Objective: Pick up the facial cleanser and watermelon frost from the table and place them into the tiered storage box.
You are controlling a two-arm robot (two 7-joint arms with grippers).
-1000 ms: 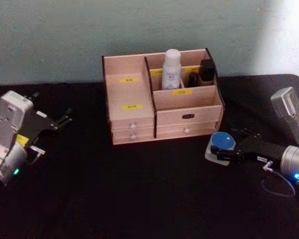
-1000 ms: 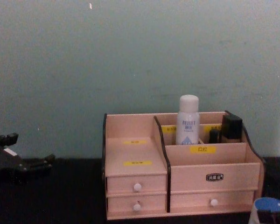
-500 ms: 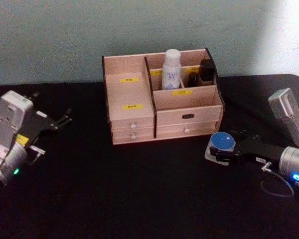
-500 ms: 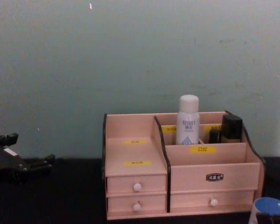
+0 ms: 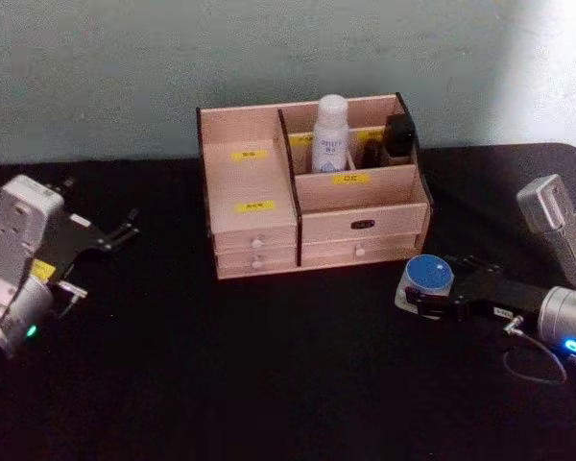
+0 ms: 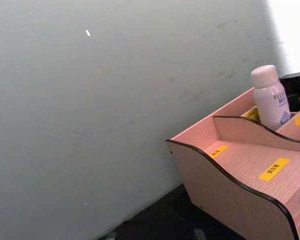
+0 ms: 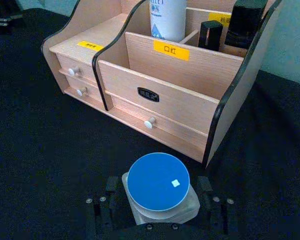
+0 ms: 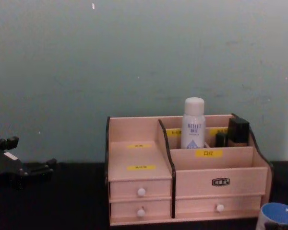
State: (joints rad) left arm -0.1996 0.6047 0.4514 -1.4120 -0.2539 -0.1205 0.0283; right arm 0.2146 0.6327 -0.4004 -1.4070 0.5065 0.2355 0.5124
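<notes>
The black bench (image 5: 269,384) spans the lower half of the head view. At centre back stands the tiered storage box (image 5: 365,206). At the left edge the left hand (image 5: 127,229) hovers released, fingers spread, well apart from the box. A white bottle (image 5: 330,134) stands upright in the box's rear middle compartment. At lower right, the right hand (image 7: 158,192) holds its open fingers around a blue-lidded jar (image 5: 429,274), which sits on the bench near the box's front right corner.
</notes>
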